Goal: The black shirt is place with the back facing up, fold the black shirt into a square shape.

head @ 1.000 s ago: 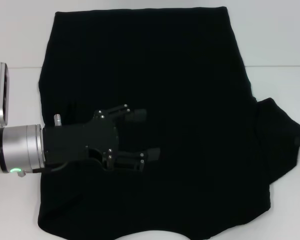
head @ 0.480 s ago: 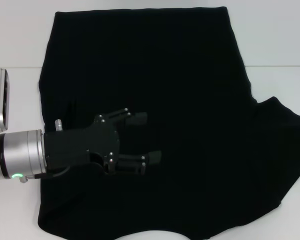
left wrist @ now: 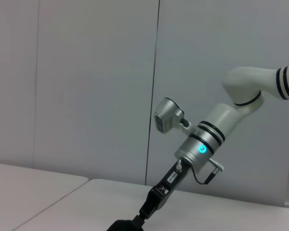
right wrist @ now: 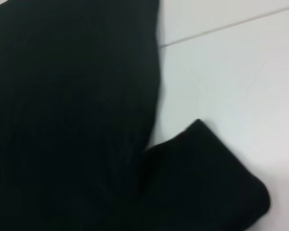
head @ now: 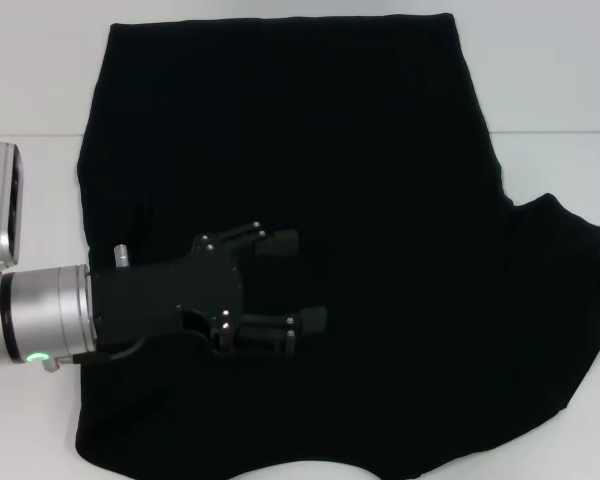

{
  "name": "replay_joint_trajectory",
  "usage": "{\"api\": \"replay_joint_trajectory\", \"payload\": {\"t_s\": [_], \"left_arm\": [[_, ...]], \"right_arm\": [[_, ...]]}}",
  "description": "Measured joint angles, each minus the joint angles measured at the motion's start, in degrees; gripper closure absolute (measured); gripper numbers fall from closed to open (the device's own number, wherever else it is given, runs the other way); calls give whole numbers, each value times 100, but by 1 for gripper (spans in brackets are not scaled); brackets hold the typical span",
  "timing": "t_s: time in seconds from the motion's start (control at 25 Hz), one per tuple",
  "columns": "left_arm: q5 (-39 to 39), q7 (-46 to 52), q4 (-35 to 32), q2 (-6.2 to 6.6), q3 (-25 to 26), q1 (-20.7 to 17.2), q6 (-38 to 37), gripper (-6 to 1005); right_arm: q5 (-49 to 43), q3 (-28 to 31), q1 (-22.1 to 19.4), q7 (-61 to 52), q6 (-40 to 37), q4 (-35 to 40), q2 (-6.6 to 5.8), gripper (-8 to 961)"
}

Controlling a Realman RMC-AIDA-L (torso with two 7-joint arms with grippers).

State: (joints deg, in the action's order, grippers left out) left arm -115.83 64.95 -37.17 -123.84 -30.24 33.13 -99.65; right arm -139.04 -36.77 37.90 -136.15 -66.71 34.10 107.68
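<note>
Shirt: black shirt [head: 310, 200] lies spread over the white table [head: 550, 80], directly under the left gripper [head: 300, 281] and reaching well past it on every side.
Right sleeve [head: 570, 270]: juts out, pinched in the right gripper's fingers, on the robot's right.
Left gripper: hovers well above the cloth near its middle, fingers spread with a clear gap, holding nothing.
Right gripper [left wrist: 147, 210]: seen only from the left wrist camera, down at a dark lump of fabric, clamped on it.
Handling: looks soft, light and limp, so it should drape and wrinkle rather than hold a crease, and may drag along the table.
Where to grip: probably a hem or sleeve edge, pinching both layers rather than the flat middle.
</note>
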Motion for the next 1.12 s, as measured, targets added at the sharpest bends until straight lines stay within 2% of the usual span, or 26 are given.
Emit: {"api": "replay_joint_trajectory", "payload": {"t_s": [0.32, 0.68, 0.84, 1.12], "left_arm": [[0, 74, 8, 0, 3, -32, 11, 50], [0, 162, 26, 2, 134, -50, 39, 51], [0, 210, 26, 9, 137, -38, 123, 51], [0, 231, 24, 13, 150, -45, 239, 50]], "right_arm": [[307, -127, 521, 310, -523, 60, 239, 870], [276, -1275, 1179, 245, -655, 71, 467, 853], [276, -1382, 1219, 190, -775, 246, 559, 845], [337, -1149, 1063, 146, -757, 287, 500, 548]]}}
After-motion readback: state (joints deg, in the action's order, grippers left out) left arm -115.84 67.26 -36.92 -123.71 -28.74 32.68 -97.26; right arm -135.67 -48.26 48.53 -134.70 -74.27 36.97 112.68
